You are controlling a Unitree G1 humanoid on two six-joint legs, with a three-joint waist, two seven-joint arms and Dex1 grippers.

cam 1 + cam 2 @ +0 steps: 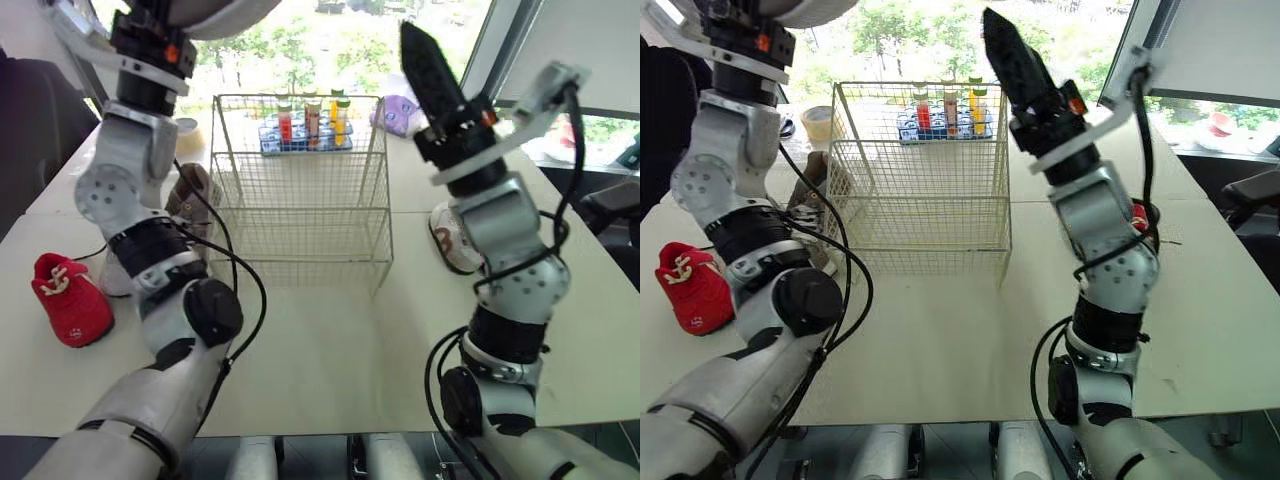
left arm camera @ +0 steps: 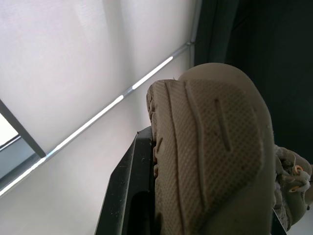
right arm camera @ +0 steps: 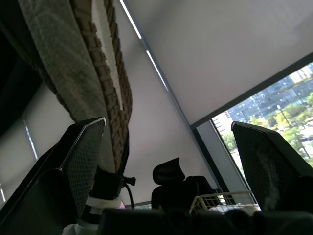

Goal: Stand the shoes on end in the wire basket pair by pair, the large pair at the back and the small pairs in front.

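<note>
You can drop straight into the wire basket (image 1: pixel 300 232): its top is open and its floor is free. Your right gripper (image 1: pixel 420 50), fingers spread, stands raised by its right side. Your left gripper (image 2: pixel 195 171) clamps a tan shoe (image 2: pixel 215 137) high up. A brown shoe (image 1: pixel 195 200) crowds the basket's left wall, a white shoe (image 1: pixel 450 240) lies to its right, and a bottle rack (image 1: pixel 305 125) stands behind it. The table's (image 1: pixel 330 350) front edge is bare, and a red shoe (image 1: pixel 70 300) lies at the left edge.
</note>
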